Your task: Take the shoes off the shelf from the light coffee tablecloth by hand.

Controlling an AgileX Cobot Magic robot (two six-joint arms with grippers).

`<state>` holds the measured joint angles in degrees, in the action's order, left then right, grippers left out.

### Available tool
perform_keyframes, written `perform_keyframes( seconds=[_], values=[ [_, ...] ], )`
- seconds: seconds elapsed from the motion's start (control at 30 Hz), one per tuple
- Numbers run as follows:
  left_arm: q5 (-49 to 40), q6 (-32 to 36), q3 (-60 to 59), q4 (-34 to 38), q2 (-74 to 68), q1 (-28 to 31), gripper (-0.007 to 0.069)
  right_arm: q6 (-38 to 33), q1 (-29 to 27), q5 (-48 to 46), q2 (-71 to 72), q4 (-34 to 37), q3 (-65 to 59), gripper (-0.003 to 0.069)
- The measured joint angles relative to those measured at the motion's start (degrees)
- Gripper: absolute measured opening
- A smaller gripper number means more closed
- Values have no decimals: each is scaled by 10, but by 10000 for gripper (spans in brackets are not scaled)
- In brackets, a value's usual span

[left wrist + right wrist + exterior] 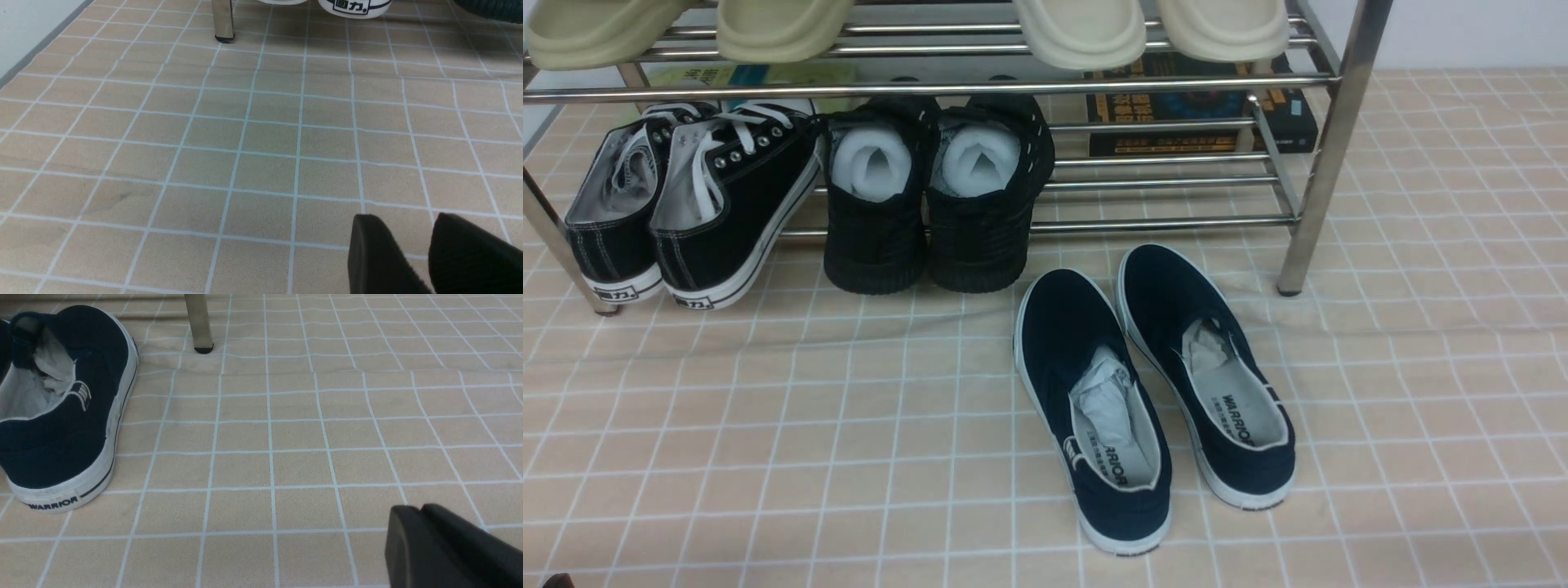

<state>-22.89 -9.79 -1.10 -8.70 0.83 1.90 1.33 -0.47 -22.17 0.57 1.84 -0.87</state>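
Navy canvas slip-on shoes (1152,392) sit on beige grid tablecloth (768,425), off chrome rack (1307,188); placing looks done. My right gripper (423,512) clenched empty, left gripper (429,232) parted (staying still next).

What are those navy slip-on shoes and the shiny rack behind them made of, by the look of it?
The navy shoes look like matte woven canvas, with white rubbery soles stamped WARRIOR and crumpled paper stuffed inside. The rack appears to be polished, chrome-like metal tubing: it is mirror-bright and reflects its surroundings. The cloth beneath seems a thin printed fabric, since it wrinkles near the rack's leg.
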Motion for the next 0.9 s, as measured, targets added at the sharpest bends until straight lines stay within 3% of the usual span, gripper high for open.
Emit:
perform_keyframes(
  seconds=[0.9],
  values=[
    [0,0,0,0,0,0,240,-1,0,0,0,0,0,74]
  ],
)
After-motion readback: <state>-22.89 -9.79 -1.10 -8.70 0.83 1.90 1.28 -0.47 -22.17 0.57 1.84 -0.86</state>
